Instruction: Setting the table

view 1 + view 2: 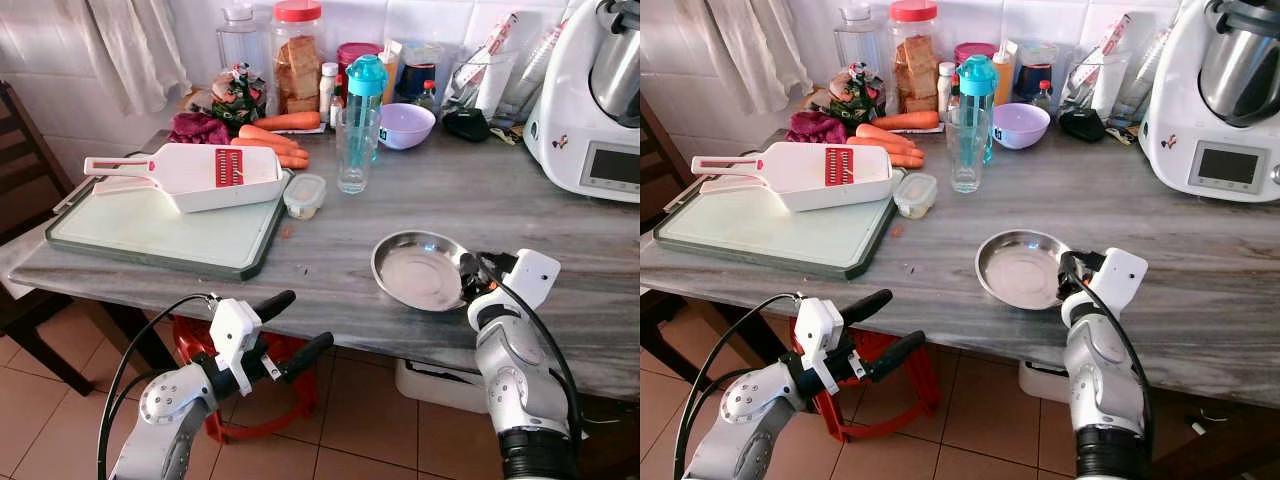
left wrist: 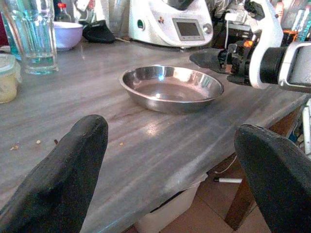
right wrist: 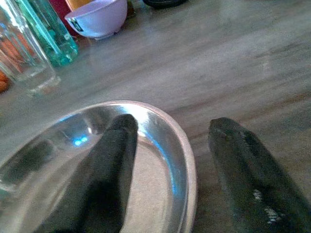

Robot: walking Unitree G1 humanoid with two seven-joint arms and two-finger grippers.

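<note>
A shallow steel dish sits on the grey marble counter close to its front edge. My right gripper is at the dish's right side and stands open. In the right wrist view one finger lies inside the dish and the other finger lies outside, with the rim between them and not pinched. My left gripper hangs open and holds nothing, above the counter's front edge, left of the dish.
A drinking glass, a teal bottle and a lilac bowl stand behind the dish. A cutting board with a white slicer lies at the left, a small lidded tub beside it. A white kitchen machine stands at the right.
</note>
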